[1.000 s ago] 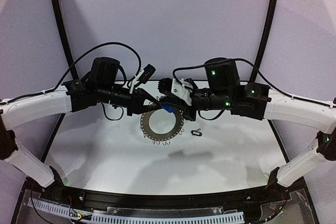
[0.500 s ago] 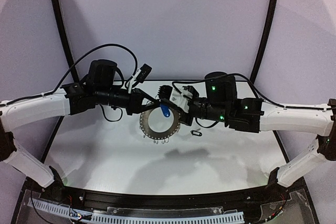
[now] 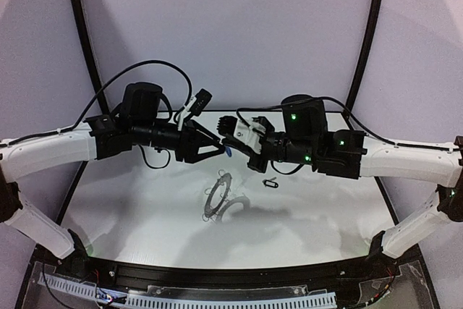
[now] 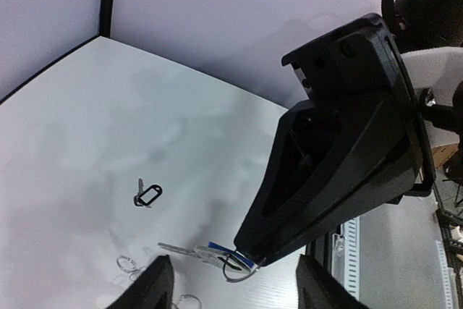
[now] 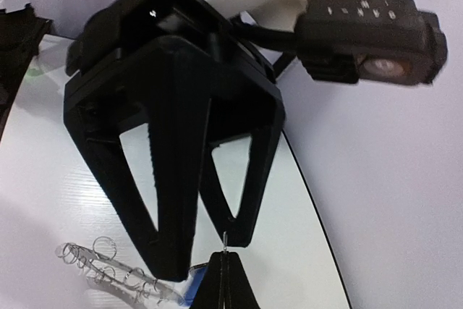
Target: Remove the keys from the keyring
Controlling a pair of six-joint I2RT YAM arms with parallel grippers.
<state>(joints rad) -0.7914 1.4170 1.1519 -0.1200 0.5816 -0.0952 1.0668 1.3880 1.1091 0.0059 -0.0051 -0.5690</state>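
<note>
The keyring (image 3: pixel 217 197), a dark disc fringed with wire loops, is low over the table in front of both grippers, tilted on edge and held by nothing. Its loops (image 5: pixel 101 262) show at the bottom left of the right wrist view. My left gripper (image 3: pixel 215 147) (image 4: pixel 235 269) is open and empty. Facing it, my right gripper (image 3: pixel 233 142) (image 5: pixel 226 280) is shut on the blue key (image 4: pixel 224 252) (image 3: pixel 227 153), whose silver shaft points away and whose small wire loop hangs at the fingertips. The black key (image 3: pixel 270 183) (image 4: pixel 148 195) lies alone on the table.
The white table (image 3: pixel 145 208) ends in a black rim (image 3: pixel 217 271) at the near edge, where the arm bases stand. Purple walls close in the back and sides. A white slotted cable duct (image 3: pixel 217 300) runs below the rim.
My left gripper has opened and the keyring has dropped from between the grippers toward the table, nearer the front. The right gripper still holds the blue key, now off the ring.
</note>
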